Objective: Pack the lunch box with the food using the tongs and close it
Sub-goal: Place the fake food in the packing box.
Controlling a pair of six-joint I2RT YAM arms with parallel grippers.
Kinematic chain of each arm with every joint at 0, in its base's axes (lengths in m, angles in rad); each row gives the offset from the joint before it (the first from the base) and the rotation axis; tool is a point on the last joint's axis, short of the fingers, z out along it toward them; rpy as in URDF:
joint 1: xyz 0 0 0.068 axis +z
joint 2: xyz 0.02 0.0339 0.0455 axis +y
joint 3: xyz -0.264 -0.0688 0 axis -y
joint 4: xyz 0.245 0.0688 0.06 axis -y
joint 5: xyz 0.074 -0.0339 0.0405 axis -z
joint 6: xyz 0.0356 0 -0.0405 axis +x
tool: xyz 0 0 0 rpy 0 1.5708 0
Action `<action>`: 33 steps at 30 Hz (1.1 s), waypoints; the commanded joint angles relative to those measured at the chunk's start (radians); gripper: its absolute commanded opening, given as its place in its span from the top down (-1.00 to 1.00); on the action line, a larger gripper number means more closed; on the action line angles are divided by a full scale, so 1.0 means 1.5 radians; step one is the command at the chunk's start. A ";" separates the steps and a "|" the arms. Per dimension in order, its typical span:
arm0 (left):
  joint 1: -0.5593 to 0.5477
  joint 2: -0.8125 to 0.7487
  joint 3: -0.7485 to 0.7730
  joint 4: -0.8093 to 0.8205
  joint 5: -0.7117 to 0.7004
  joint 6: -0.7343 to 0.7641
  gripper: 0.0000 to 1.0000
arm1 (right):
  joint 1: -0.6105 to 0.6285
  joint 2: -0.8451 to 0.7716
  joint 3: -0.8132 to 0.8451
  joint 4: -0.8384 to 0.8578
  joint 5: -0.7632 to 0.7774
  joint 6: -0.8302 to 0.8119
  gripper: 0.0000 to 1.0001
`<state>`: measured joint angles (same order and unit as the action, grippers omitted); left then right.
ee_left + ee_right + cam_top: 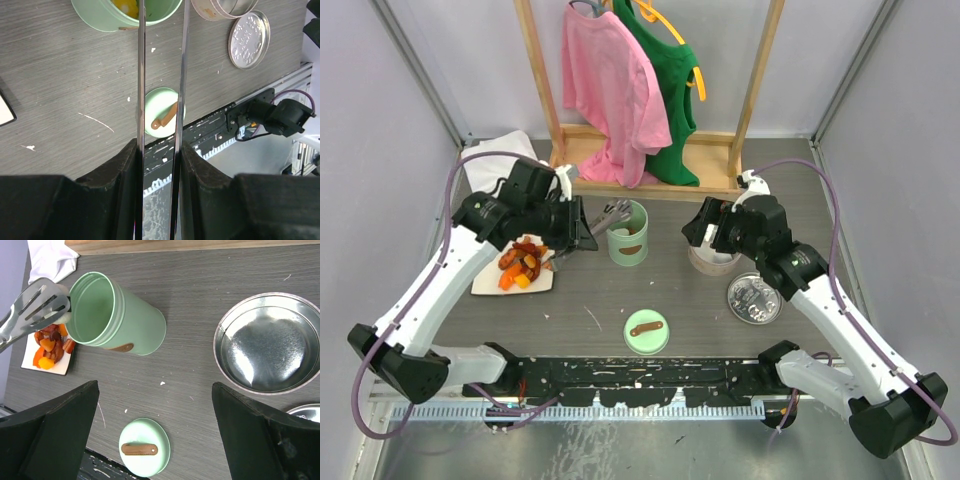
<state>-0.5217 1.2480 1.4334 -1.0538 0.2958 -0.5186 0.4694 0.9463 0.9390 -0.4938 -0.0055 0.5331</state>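
On the left, the food [522, 263], a heap of orange, red and dark brown pieces, lies on a white plate [55, 371] near the left wall. Just right of it, the left gripper [160, 150] is clamped on the tongs [47, 304]. Their long axis runs left to right across the table. The silvery arms stand slightly apart, and the flat slotted tips reach the left rim of the lunch box [628, 240]. This pale green can stands upright and open, with something yellow inside. Its lid [646, 331] lies apart, nearer the front rail, with bare table around it. Further right, the right gripper [712, 238] hangs with its jaws wide apart over a metal bowl [270, 345], beside a round metal lid [755, 298].
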 commanded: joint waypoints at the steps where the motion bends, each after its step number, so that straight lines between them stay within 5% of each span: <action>1: -0.035 0.028 0.052 0.018 -0.055 0.007 0.47 | -0.002 -0.026 0.013 0.030 0.000 0.008 -1.00; 33: -0.080 0.080 0.063 0.028 -0.096 -0.010 0.17 | -0.002 -0.029 0.005 0.037 0.019 0.007 -1.00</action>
<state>-0.6350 1.4036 1.4807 -1.0607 0.1692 -0.5350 0.4694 0.9073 0.9386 -0.4866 0.0032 0.5335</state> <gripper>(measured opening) 0.409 0.998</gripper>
